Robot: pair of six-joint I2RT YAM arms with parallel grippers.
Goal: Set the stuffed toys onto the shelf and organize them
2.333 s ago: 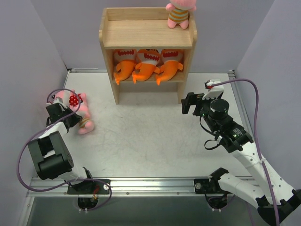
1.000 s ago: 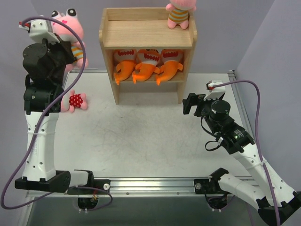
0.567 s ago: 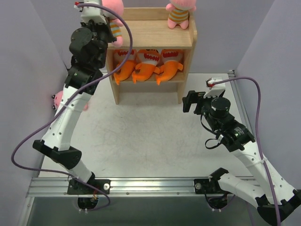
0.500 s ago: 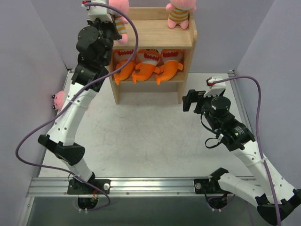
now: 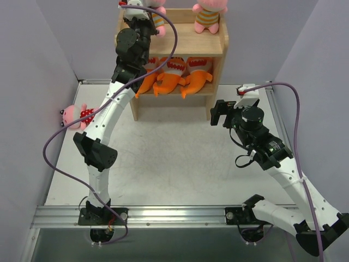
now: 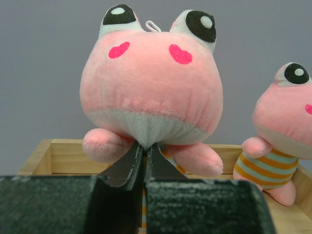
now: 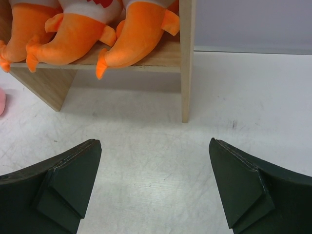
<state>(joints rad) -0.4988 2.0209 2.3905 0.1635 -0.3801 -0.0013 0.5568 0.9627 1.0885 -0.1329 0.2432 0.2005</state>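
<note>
L hand (image 6: pixel 144 148) clenched on pink doll (image 6: pixel 151 83) over shelf (image 5: pixel 180 43) top; R hand (image 7: pixel 153 144) spread open.

The tabletop (image 5: pixel 174 158) is pale, with scuff marks across its middle. A light wooden shelf (image 5: pixel 217 82) stands upright directly on it at the middle of the far edge. One pink doll (image 5: pixel 76 115) in red polka dots lies against the left edge, toward the far left corner, apart from the shelf.

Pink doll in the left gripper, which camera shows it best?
Left wrist: the pink doll fills the frame, pinched by the left gripper. Top external shows a sliver beside the arm; right wrist, nothing.
</note>
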